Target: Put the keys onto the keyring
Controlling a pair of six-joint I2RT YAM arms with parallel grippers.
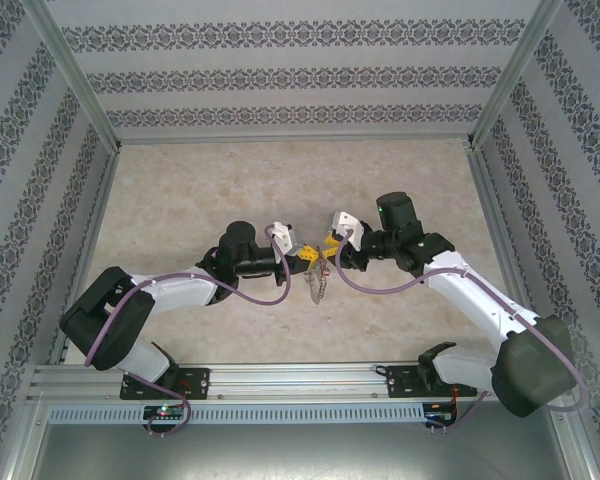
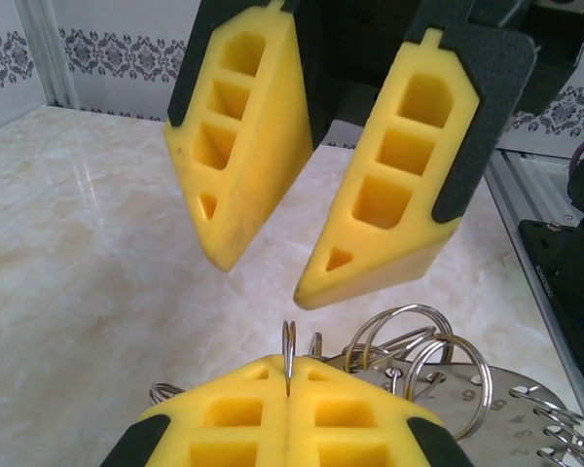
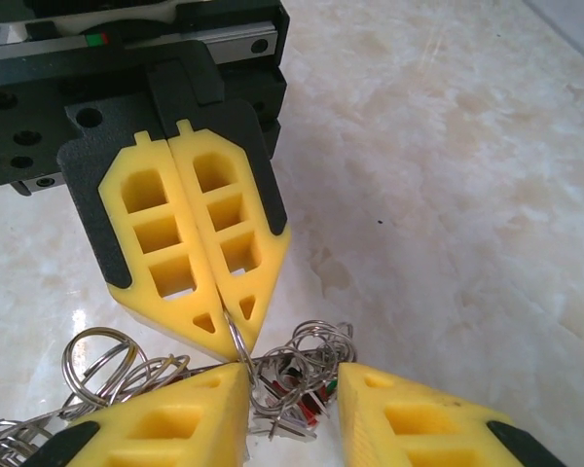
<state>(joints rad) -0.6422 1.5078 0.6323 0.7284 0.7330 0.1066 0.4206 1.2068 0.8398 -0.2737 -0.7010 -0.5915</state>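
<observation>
The left gripper [image 2: 288, 381] has its yellow jaws closed on a thin silver wire of the keyring [image 3: 300, 365], over the middle of the marble-patterned counter [image 3: 448, 195]. The keyring is a tangle of small silver rings with red bits among them. The right gripper [image 3: 292, 377] sits just beside, tip to tip with the left, its jaws apart.

Left tool [image 3: 224, 339] pinching keyring [image 3: 307, 352], right tool [image 3: 292, 381] spread
</observation>
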